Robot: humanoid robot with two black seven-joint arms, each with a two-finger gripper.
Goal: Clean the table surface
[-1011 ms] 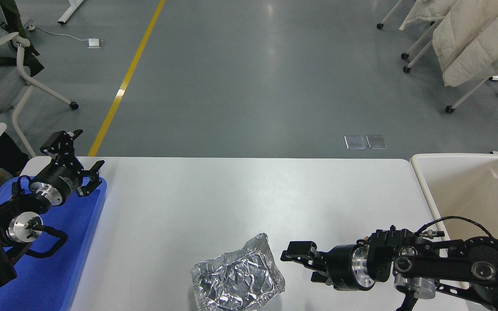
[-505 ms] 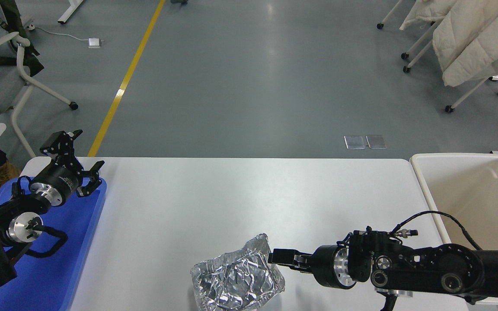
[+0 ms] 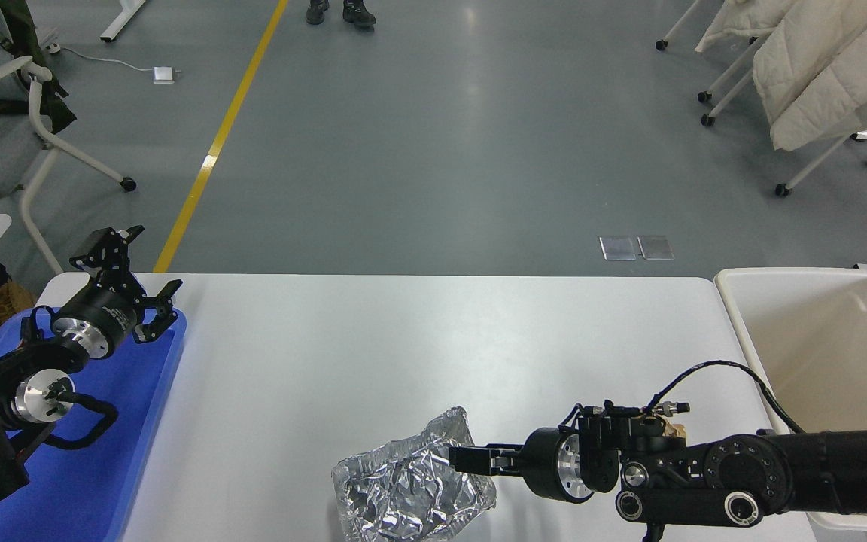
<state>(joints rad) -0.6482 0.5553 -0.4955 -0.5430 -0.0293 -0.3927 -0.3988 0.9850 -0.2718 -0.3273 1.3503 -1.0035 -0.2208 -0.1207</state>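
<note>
1. Near the front edge of the white table surface lies a crumpled aluminium foil container, its open side up and its lower edge cut off by the picture's bottom.
2. The right gripper reaches in from the right, level with the table, and its fingertips meet the foil container's right rim, though how far apart the fingers are and whether they pinch it at all cannot be told.
3. The right arm stretches across the table's front right corner, with a black cable looping above it.
4. A cream-white plastic bin stands just beside the table's right end.
5. The left gripper hangs parked over the blue tray at the table's left end, fingers spread apart and holding nothing.
6. Beyond the table, on the grey floor, a person's shoes show at the top edge.
</note>
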